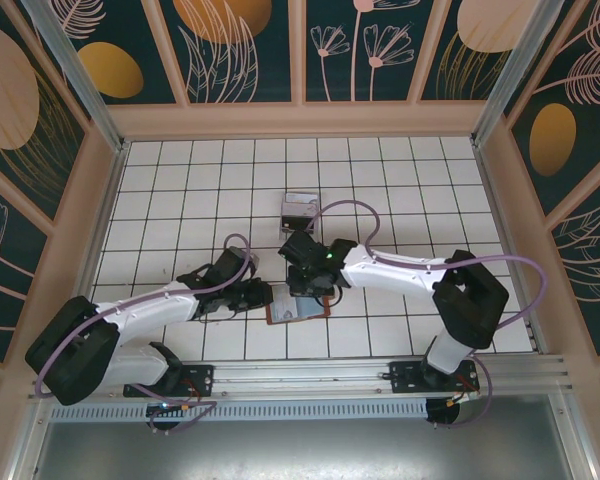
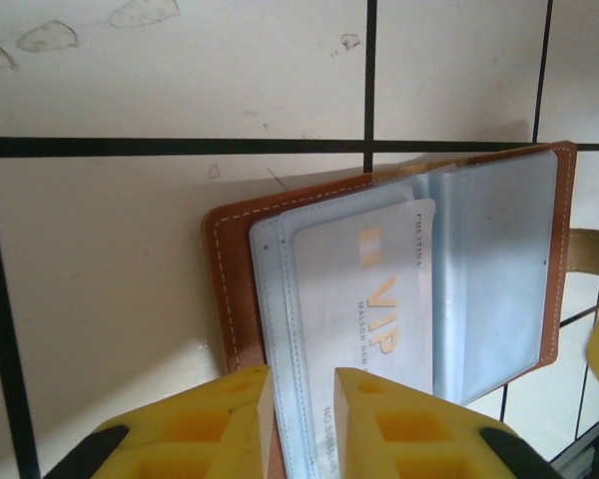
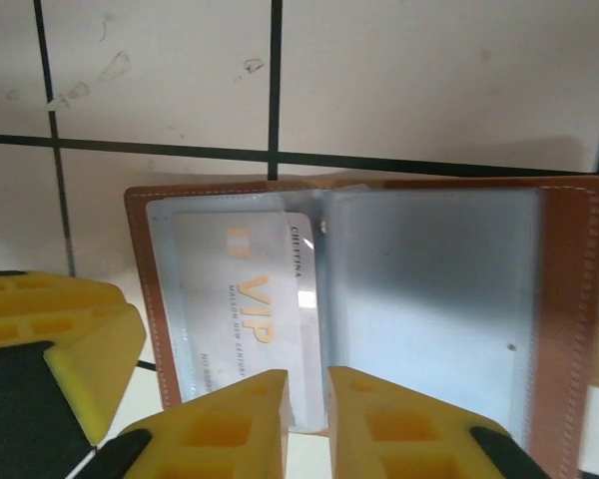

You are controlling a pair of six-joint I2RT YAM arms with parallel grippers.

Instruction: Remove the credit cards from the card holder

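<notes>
The white tiled table (image 1: 180, 190) carries the card holder (image 1: 298, 310), which lies open near the middle of the near edge. A clear tray (image 1: 301, 209) sits farther toward the far edge. The left hand (image 2: 301, 414) is slightly open above the holder. The right hand (image 3: 307, 399) is slightly open over the holder where the credit card (image 3: 242, 299), a grey VIP card, lies tucked inside.

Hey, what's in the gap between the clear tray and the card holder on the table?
Between the clear tray and the card holder, the right end effector hangs over that stretch, as the top view shows.
</notes>
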